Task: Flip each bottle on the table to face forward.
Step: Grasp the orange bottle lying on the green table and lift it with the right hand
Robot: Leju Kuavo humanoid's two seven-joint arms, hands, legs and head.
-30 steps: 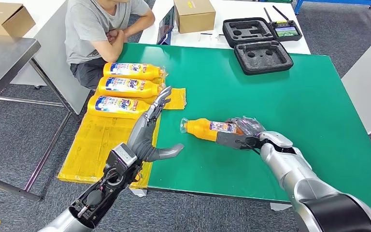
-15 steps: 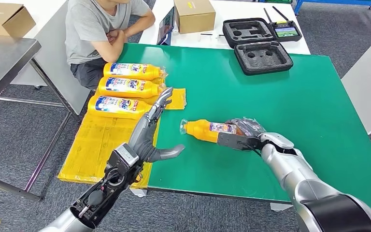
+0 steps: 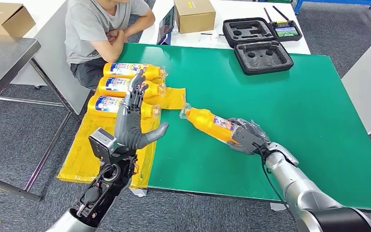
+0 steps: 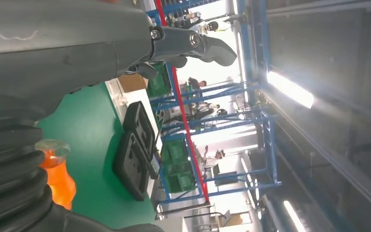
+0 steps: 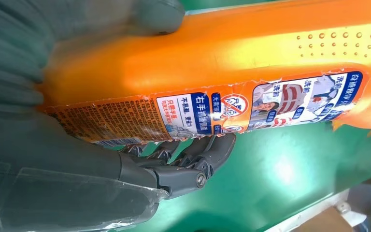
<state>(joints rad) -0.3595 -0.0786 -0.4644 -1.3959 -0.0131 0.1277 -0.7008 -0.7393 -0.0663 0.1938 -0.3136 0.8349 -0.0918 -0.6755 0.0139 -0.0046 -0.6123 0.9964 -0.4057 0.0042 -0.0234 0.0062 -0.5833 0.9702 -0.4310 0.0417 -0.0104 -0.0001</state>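
Nearest, at about 5 o'clock in the head view, the right hand [image 3: 245, 137] grips the base end of an orange plastic detergent bottle with a blue-and-white label [image 3: 207, 121]. The right wrist view shows its thumb on one side and dark fingers [image 5: 207, 153] wrapped round the other. The bottle lies slanted over the green table top [image 3: 290, 101], capped neck pointing toward 10 o'clock (whether it touches the surface, I cannot tell).

At 7 o'clock the left hand [image 3: 130, 126] is raised with fingers spread and upright, thumb out to the side, holding nothing. It stands over a flattened yellow plastic sheet [image 3: 94, 145] at the table's left edge.

Beyond it, toward 11 o'clock, three yellow-orange bottles with blue Tide labels [image 3: 121, 85] lie side by side on the sheet, labels up, caps toward 3 o'clock.

Farther, at 1 o'clock, two black foam case halves [image 3: 263, 57] rest at the table's far edge. At 11 o'clock sits a person in a grey T-shirt [image 3: 94, 24], arms folded.
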